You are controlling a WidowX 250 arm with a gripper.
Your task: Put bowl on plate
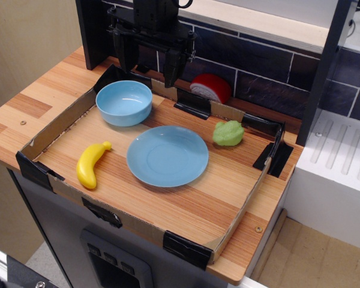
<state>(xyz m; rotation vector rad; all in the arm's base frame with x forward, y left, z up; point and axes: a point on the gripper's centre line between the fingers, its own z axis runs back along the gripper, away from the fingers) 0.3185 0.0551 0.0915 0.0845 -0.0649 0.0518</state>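
Note:
The deep light-blue bowl [124,102] stands upright at the back left of the cardboard tray [234,219]. The flat light-blue plate [167,155] lies in the tray's middle, just to the bowl's front right and apart from it. My gripper [149,67] hangs above the tray's back edge, just behind and above the bowl. Its two black fingers [171,67] are spread apart with nothing between them.
A yellow banana [91,164] lies front left of the plate. A green lettuce-like lump [228,133] sits at the tray's back right. A red and white object [210,88] rests behind the tray against the dark tiled wall. A white sink [336,174] is at right.

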